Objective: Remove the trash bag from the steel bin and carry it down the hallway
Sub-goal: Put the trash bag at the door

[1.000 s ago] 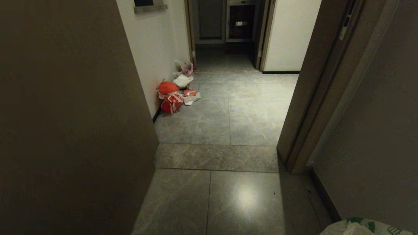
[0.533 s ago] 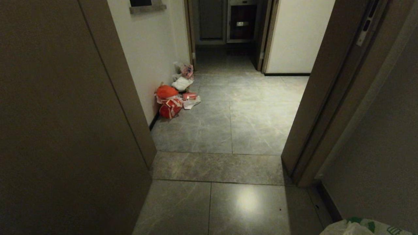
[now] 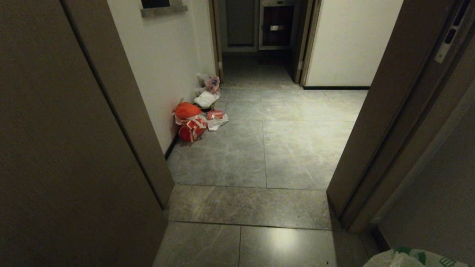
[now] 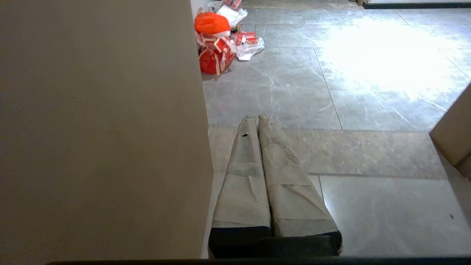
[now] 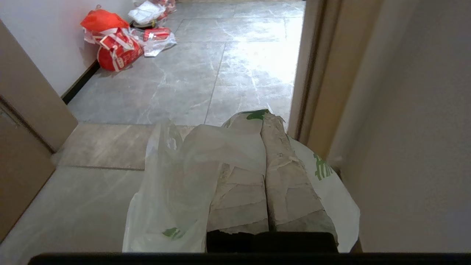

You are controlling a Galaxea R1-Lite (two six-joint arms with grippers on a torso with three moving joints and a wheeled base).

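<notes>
Trash bag carried at a doorway opening onto the hallway.

The trash bag (image 5: pixel 173 191), thin white plastic with green printing, is pinched by the right end effector (image 5: pixel 262 121), whose two tape-wrapped fingers are pressed together on the film; the bag drapes around both sides of the fingers, and in the head view its top shows at the lower right edge (image 3: pixel 412 257). The left end effector (image 4: pixel 257 119) holds nothing, its fingers pressed together, just beside a brown door panel (image 4: pixel 99 129). Ahead, the hallway (image 3: pixel 274 148) has grey marbled floor tiles and off-white walls. A red-orange bag (image 3: pixel 189 124) and other white litter (image 3: pixel 207 98) lie on the floor against the left wall (image 3: pixel 167 66). A door frame (image 3: pixel 386 122) stands at the right.
</notes>
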